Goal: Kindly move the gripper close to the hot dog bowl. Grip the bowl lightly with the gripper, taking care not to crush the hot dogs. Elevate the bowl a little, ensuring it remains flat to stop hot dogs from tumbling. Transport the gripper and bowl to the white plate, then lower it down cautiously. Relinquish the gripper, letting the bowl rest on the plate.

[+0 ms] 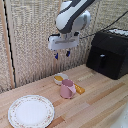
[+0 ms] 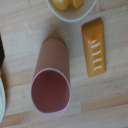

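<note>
The gripper hangs open and empty, its blue tips apart, well above the table and over the bowl and mug. The hot dog bowl is a small white bowl near the back of the wooden table, holding the orange-yellow hot dogs. In the wrist view the bowl is cut off at the frame edge, with the hot dogs inside. The white plate lies flat at the front of the table on the exterior view's left. A sliver of its rim shows in the wrist view.
A pink mug stands upright just in front of the bowl. A loose orange piece lies beside the mug. A black appliance stands at the back on the exterior view's right. A woven screen backs the table.
</note>
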